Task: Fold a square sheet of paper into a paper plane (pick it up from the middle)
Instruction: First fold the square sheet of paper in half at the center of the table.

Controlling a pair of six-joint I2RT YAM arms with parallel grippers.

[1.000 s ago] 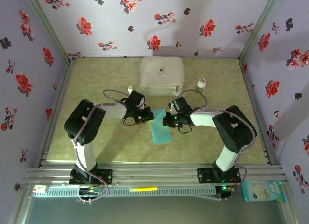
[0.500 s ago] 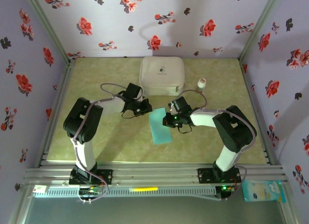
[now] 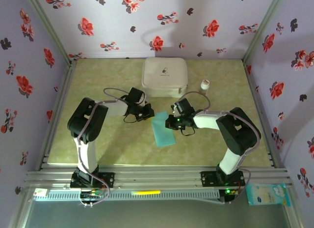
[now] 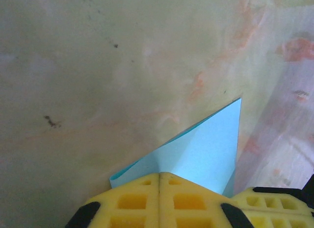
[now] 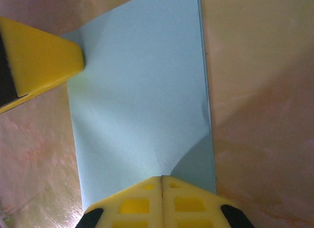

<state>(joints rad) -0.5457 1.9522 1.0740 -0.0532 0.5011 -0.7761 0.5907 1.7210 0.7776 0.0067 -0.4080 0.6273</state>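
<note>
In front of the white case (image 3: 164,76), the left gripper (image 3: 149,114) sits clenched on the far corner of the folded sheet of paper (image 3: 163,130), the right gripper (image 3: 168,124) clenched at its right edge; whether they pinch or press is hidden.

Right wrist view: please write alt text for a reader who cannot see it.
Light blue paper lies on a table, with the shut yellow right gripper over its near edge. The yellow left gripper touches one far corner.
</note>
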